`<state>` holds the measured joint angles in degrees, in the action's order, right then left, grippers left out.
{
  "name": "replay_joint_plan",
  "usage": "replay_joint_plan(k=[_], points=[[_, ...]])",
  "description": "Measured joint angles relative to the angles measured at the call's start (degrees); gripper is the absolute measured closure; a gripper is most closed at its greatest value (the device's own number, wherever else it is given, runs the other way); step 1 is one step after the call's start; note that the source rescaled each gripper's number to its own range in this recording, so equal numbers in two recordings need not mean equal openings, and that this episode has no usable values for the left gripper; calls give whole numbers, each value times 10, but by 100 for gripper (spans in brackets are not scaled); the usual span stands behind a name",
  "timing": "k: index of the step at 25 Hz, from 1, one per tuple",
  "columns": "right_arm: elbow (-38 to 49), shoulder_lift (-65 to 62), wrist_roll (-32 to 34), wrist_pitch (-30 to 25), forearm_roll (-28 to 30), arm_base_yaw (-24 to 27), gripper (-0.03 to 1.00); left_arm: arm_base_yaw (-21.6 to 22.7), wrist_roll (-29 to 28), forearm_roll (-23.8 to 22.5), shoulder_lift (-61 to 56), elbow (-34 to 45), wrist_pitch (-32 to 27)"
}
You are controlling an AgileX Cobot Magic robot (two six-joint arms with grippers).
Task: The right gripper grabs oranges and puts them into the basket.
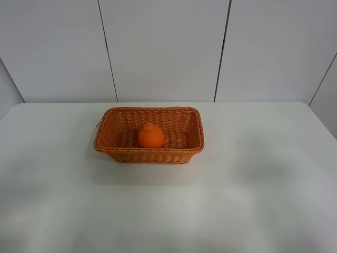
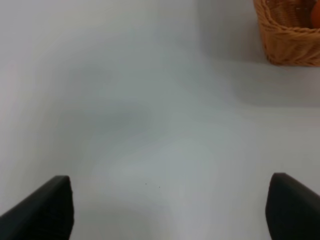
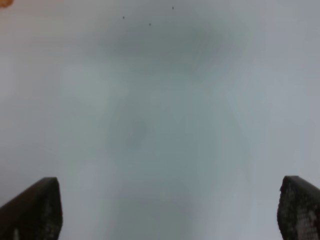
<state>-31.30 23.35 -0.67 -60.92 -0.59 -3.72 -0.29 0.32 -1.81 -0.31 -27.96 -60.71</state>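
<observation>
Sitting knob-up in basket: orange

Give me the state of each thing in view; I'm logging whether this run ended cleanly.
Bright orange knob-topped fruit: resting inside the basket, not held.
Rectangular woven wicker basket: upright on the table, holding the one fruit.
Left black two-fingered claw: open, empty, over bare table.
Right black two-fingered claw: open, empty, over bare table.
White table: bears the basket.
</observation>
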Motion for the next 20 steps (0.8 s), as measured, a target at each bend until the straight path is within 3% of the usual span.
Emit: replay_joint_plan(k=[13, 20], points=[[29, -228, 7, 18, 1, 0, 3, 0, 0, 0, 0, 0, 0], [29, -236, 11, 18, 1, 0, 3, 0, 0, 0, 0, 0, 0]])
